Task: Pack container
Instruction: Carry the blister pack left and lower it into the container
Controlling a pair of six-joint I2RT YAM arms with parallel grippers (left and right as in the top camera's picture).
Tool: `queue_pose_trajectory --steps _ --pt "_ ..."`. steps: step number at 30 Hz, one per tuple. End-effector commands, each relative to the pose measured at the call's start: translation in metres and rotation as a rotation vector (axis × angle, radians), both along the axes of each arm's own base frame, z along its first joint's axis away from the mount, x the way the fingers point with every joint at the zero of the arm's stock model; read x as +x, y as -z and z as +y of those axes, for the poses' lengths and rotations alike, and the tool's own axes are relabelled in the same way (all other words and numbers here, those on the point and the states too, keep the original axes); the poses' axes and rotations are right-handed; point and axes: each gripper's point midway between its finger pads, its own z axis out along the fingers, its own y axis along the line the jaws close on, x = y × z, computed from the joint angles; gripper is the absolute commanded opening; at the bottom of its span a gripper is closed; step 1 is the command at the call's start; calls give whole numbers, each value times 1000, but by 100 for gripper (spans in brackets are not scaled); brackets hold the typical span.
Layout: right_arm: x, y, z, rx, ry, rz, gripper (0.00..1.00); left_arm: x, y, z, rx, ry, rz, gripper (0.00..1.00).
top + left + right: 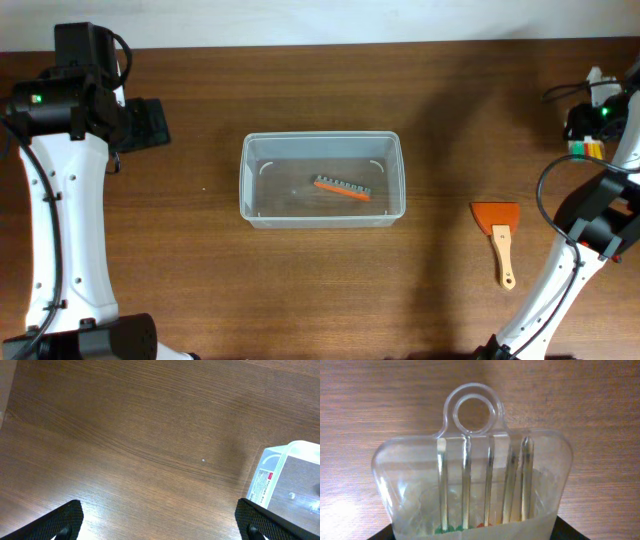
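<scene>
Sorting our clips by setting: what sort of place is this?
Probably a robot lab workbench: white arms at a wooden table, a clear container set out on it, and a clear pack in the right tool.

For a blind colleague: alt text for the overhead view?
A clear rectangular plastic container sits on a wooden table holding a grey-and-orange strip; an orange wooden-handled scraper lies right of it. White robot arms stand at both sides.
</scene>
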Motion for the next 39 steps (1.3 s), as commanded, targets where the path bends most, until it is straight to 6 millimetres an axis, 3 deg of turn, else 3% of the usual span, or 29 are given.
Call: queue_pose_trajectory --steps 1,5,9,13,19,28,34,39 --pt "22 -70 24 -77 -57 -127 59 -1 -10 2 15 -1 -28 99" --pt "33 -114 60 -111 -128 -201 60 -1 -10 2 15 -1 -28 99" --pt "42 -155 109 -136 -239 -270 60 -1 -10 2 15 -1 -28 99" --pt "39 -186 170 -130 -367 -308 61 -1 -10 2 15 -1 -28 99" --pt "22 -213 274 -24 -603 -352 61 -1 -10 2 15 -1 -28 99" --pt "-5 -214 399 107 -906 -349 65 -1 -10 2 15 -1 -28 99" --pt "-26 -197 451 126 -1054 -289 65 -1 -10 2 15 -1 -28 99" --pt "-46 -166 489 154 -1160 -190 65 -1 -10 2 15 -1 -28 99"
